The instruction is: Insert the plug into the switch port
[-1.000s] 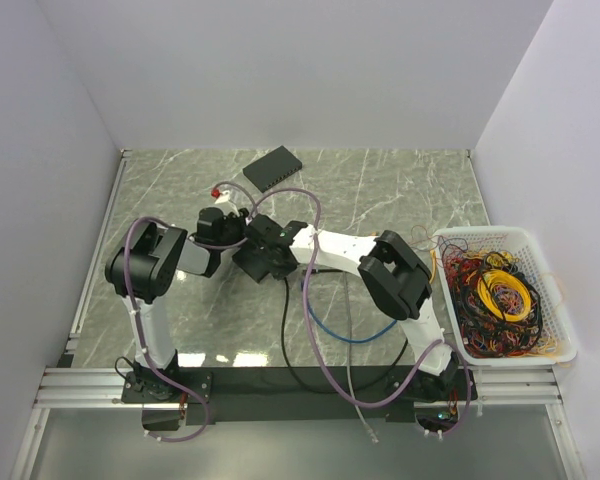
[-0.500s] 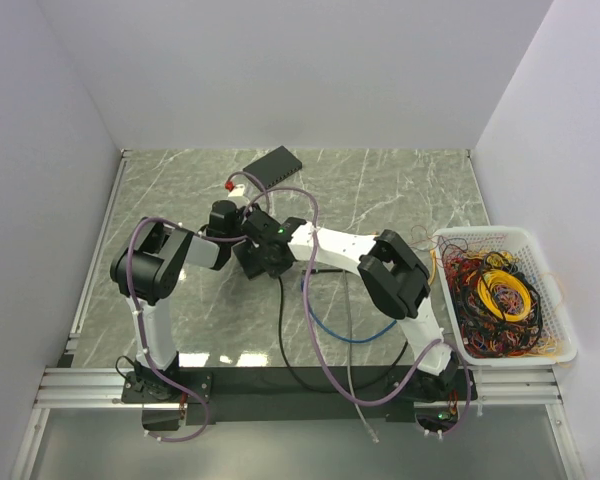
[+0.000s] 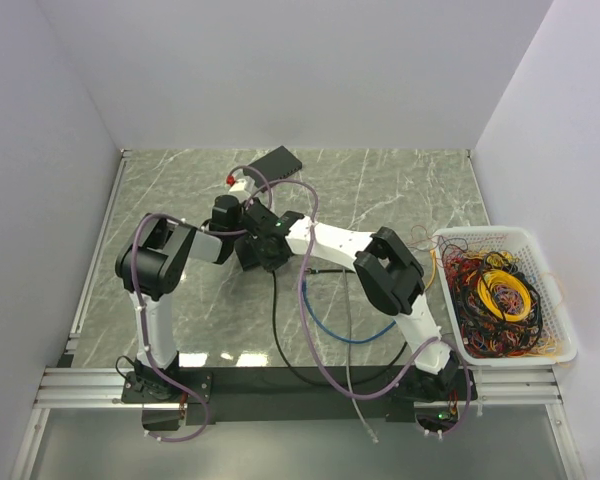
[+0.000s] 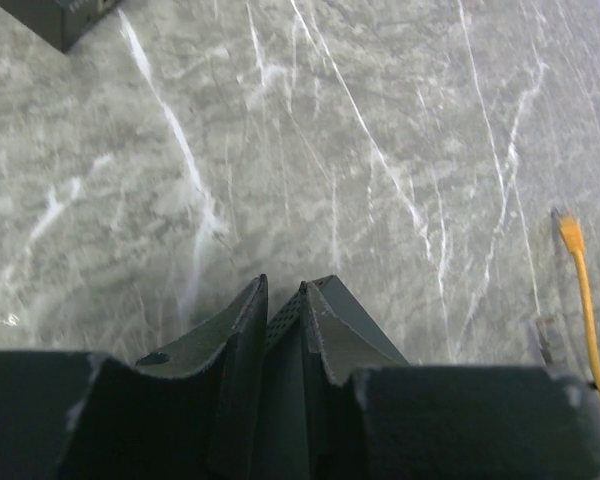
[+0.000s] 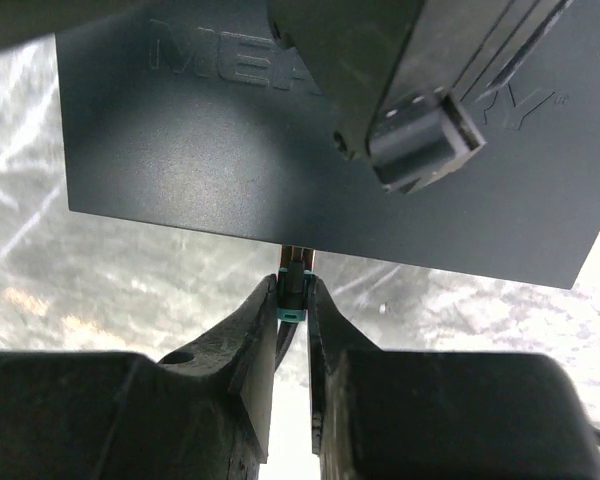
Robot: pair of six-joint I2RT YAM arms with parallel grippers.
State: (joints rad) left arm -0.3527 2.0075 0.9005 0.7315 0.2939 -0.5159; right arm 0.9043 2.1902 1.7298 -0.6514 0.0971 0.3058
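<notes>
The switch (image 5: 230,150), a dark-grey box, lies under the fingers of my left gripper (image 4: 283,288); its perforated side (image 4: 355,320) shows there. My right gripper (image 5: 293,285) is shut on the plug, a teal-booted connector (image 5: 295,290) of a black cable. That connector's tip meets the box's near edge. The switch port is hidden behind that edge. Another connector (image 4: 570,232), on its orange-yellow cable, lies loose on the table, apart from both grippers. From above, both grippers meet mid-table around the right gripper (image 3: 263,243).
A flat black slab (image 3: 277,160) lies at the back of the marble table. A white basket (image 3: 500,350) full of cables stands at the right edge. Black (image 3: 278,340) and blue (image 3: 340,335) cables trail toward the near edge. A grey connector (image 4: 545,335) lies near the orange cable.
My left arm has swung back and right to meet the right gripper, and its jaws have narrowed over the switch. The right gripper has shifted slightly back-left, still shut on the connector.
</notes>
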